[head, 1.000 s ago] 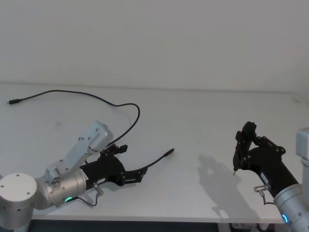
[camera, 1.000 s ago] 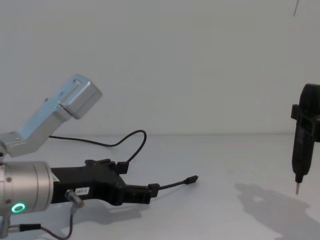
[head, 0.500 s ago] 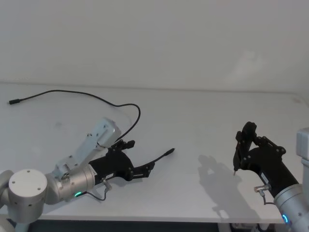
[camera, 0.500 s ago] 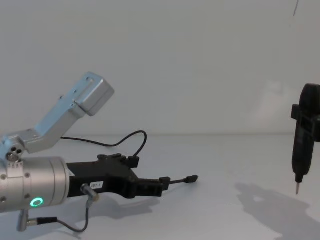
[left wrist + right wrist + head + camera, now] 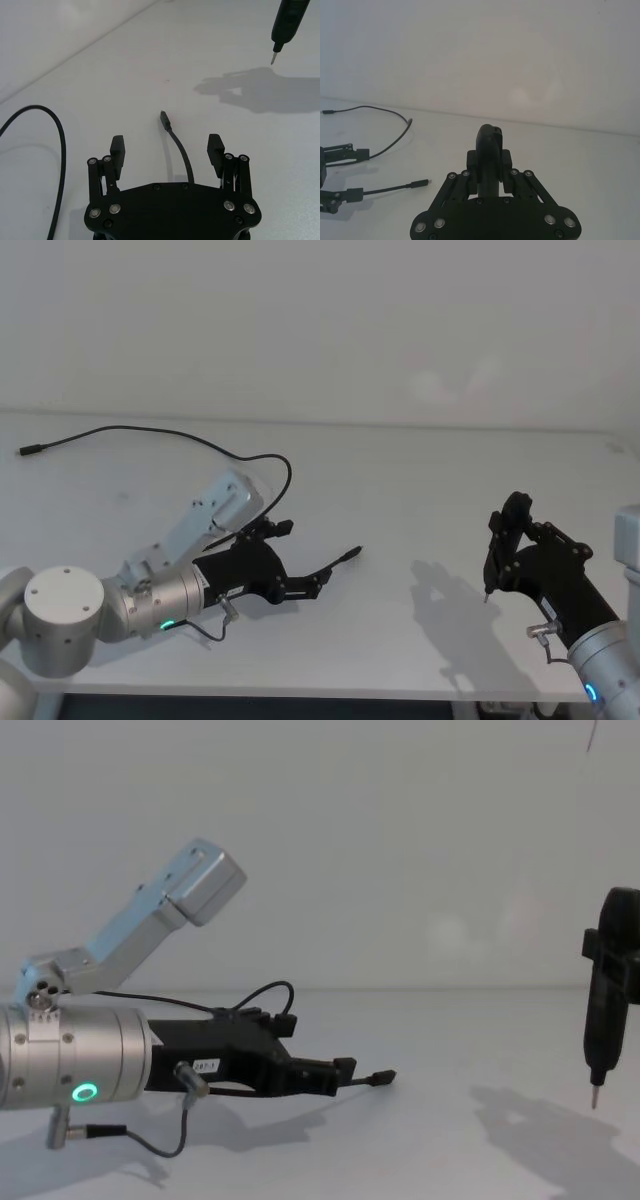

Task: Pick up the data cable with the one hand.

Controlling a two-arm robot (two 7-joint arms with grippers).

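The data cable (image 5: 180, 433) is a thin black cord lying on the white table, running from the far left, looping and passing under my left gripper (image 5: 298, 558). Its plug (image 5: 350, 556) lies just past the fingertips. In the left wrist view the cable (image 5: 180, 152) runs between the two spread fingers (image 5: 117, 150) of the open left gripper (image 5: 166, 150), with the plug (image 5: 164, 119) ahead of them. From the chest the left gripper (image 5: 318, 1045) sits low over the table. My right gripper (image 5: 510, 530) hangs at the right, shut on a black pen-shaped tool (image 5: 605, 1010).
The white table (image 5: 400, 490) stretches between the two arms and ends at a front edge (image 5: 350, 695) close to me. A plain wall rises behind it. The tool's metal tip (image 5: 595, 1098) points down above its shadow on the table.
My left gripper has slid forward and to the right along the cable, closer to the plug, and stays open. The right arm has not moved.
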